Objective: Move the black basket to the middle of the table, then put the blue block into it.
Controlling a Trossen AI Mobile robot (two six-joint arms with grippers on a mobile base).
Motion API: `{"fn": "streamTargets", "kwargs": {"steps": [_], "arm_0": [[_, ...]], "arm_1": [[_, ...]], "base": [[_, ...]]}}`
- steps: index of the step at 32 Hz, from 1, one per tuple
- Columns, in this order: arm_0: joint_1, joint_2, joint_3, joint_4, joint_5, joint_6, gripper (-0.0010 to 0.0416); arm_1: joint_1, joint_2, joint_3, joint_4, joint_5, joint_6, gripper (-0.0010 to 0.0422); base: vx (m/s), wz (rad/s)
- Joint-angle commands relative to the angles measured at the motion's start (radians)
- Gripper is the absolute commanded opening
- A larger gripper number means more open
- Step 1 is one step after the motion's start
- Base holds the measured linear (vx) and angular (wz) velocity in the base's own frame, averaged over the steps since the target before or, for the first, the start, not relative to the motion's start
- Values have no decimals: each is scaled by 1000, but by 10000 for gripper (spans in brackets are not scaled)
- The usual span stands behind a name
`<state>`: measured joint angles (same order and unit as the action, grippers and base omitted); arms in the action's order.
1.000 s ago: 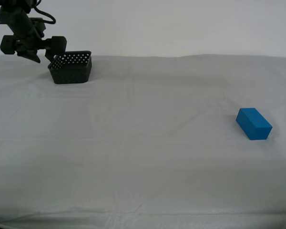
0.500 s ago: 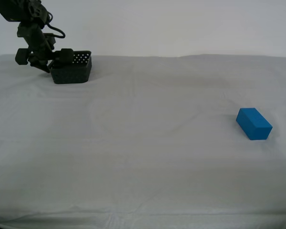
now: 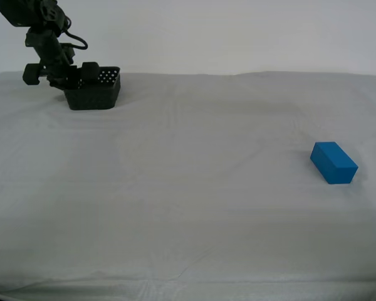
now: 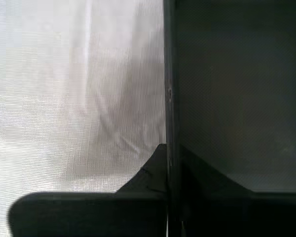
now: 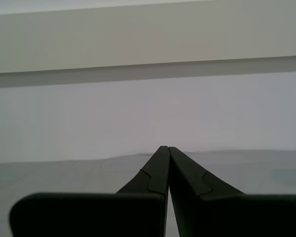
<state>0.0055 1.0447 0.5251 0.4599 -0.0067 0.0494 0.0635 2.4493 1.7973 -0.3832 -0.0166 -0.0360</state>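
Black basket (image 3: 93, 89) sat at the far corner of the desk (image 3: 188, 207), on the exterior view's left, upright on the wrinkled white-grey cloth. My second gripper (image 3: 75, 76) was at the basket's near-left rim, its jaws clamped on the basket wall: in the second wrist view the thin dark wall (image 4: 169, 98) ran straight between the two fingers, one finger outside over the cloth and the other inside the basket's dark interior. The blue block (image 3: 333, 162) lay well apart from the basket, on the desk toward the exterior view's right, resting flat and untouched. My first gripper (image 5: 166, 150) was out of the exterior view; its wrist view showed the jaws pressed together on nothing, above bare cloth.
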Motion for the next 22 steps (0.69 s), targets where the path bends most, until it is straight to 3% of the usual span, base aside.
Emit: {"fn": "streamTargets", "kwargs": {"steps": [1,13,22], "arm_0": [[1,-1,0,3,0,3,1],[1,-1,0,3,0,3,1],[1,-1,0,5,0,3,0]], "arm_1": [[0,0,0,-5,-5,-24,-4],[-13,-15,24,-69,6,-24,-2],[-64,-157,22,-138,34,-46,-2]], "base": [[0,0],[0,0],[0,0]]}}
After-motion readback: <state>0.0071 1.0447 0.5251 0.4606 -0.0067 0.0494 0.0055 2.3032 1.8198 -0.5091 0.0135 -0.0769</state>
